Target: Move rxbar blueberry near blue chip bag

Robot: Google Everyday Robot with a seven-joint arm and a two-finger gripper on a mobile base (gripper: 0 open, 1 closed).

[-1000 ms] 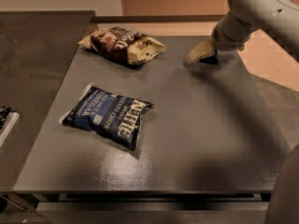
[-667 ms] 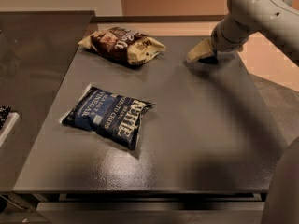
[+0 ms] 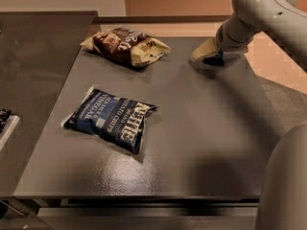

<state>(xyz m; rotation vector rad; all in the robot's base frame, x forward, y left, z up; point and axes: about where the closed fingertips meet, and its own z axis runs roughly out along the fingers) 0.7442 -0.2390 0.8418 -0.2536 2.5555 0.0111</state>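
The blue chip bag [image 3: 111, 118] lies flat on the dark table [image 3: 201, 128], left of centre, with white lettering facing up. The rxbar blueberry [image 3: 214, 60] shows only as a small dark navy patch at the table's far right, mostly hidden by the gripper. My gripper [image 3: 206, 54] is down at the table surface, right on the bar, at the end of the white arm [image 3: 254, 13] that comes in from the upper right. The bar is far from the blue bag.
A brown and cream chip bag [image 3: 127, 46] lies at the table's far left. A second dark counter [image 3: 33, 61] adjoins on the left, with a tray edge [image 3: 5, 123] on it. The robot's grey body [image 3: 285, 186] fills the lower right corner.
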